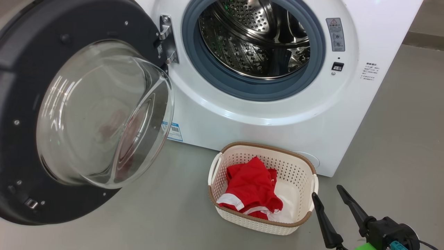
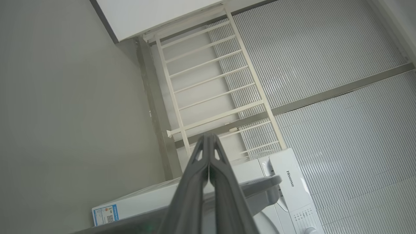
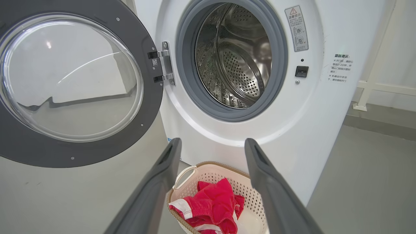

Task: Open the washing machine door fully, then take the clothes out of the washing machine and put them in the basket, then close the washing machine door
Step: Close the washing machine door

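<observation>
Right jaws: spread as wide as they went and empty, the two dark fingers [image 1: 325,222] poised just right of the basket [image 1: 267,147] with nothing between them!
Left jaws: shut tight, fingers [image 2: 191,191] pressed together along their length and gripping nothing. They pointed about level past the side of the washing machine [image 1: 263,118] toward a white rack [image 2: 211,81] on the wall.
Clothes: the red clothes [image 1: 251,187] with white trim lay heaped inside the basket.
Basket: it sat on the floor [image 1: 156,215], just in front of the machine, below the opening and to the right of the door.
Drum: the steel drum [image 1: 253,38] looked bare, with no red in the part that showed.
Door: the door [image 1: 20,104] was swung right out on its hinge [image 1: 166,38], glass bowl [image 1: 104,114] bulging toward the robot.
Step in hand: unloading looked done, so by my reading the close was up next!
How to do it well: push on the black rim at the side far from the hinge, never on the glass. Follow the door's arc in one smooth sweep. Finish with a firm press so the catch seats in the latch slot [image 1: 337,66].
Watch for: the right jaws and the basket needed to be out of the door's path, and no cloth should trail over the grey ring.
</observation>
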`<state>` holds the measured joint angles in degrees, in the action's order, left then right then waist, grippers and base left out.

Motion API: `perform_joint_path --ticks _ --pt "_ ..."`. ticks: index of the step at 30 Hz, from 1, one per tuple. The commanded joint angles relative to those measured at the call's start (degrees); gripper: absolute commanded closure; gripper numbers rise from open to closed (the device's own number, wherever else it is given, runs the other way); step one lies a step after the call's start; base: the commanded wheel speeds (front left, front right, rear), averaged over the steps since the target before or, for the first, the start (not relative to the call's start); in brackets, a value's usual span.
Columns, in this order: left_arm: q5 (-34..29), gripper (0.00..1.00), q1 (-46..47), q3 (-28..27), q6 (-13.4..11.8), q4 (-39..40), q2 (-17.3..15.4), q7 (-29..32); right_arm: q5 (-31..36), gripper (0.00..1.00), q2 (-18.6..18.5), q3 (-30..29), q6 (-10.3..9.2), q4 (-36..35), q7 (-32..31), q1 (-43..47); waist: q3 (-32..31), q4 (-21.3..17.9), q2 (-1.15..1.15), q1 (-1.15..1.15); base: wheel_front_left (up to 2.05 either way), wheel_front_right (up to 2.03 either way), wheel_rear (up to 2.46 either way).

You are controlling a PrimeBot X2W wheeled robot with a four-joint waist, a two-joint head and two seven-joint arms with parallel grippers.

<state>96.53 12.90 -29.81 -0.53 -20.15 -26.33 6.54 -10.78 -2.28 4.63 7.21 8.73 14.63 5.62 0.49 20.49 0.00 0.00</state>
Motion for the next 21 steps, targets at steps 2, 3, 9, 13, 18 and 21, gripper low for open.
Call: perform_joint_path --ticks 2,3,9,13,18,21 --pt "-0.9 1.00 2.8 -0.3 0.7 0.1 -3.9 1.4 0.4 0.00 -0.6 1.3 0.28 -1.6 0.3 -2.6 0.1 -0.1 0.00 0.00 0.00 0.00 0.00" --pt "-1.1 1.00 3.0 0.3 0.8 -0.4 -3.9 1.8 0.4 0.00 -0.6 1.4 0.28 -1.7 0.2 -2.6 0.1 -0.1 0.00 0.00 0.00 0.00 0.00" --pt "-1.7 1.00 3.7 3.3 1.5 -1.8 -3.6 4.4 0.8 0.00 -0.6 1.4 0.28 -1.9 -0.1 -2.7 0.4 -0.1 0.00 0.00 0.00 0.00 0.00" --pt "-2.8 1.00 3.9 5.3 1.9 -2.6 -3.6 5.7 0.9 0.00 -0.6 1.5 0.28 -2.2 -0.4 -3.0 0.7 -0.1 0.00 0.00 0.00 0.00 0.00" --pt "-2.9 1.00 4.4 6.7 2.5 -3.4 -3.2 7.2 1.2 0.00 -0.6 1.7 0.28 -2.5 -0.5 -3.4 1.2 -0.4 0.00 0.00 0.00 0.00 0.00" --pt "-2.7 1.00 4.3 7.1 2.9 -3.7 -3.2 8.1 1.2 0.00 -0.6 1.7 0.28 -2.5 -0.6 -3.5 1.5 -0.6 0.00 0.00 0.00 0.00 0.00"
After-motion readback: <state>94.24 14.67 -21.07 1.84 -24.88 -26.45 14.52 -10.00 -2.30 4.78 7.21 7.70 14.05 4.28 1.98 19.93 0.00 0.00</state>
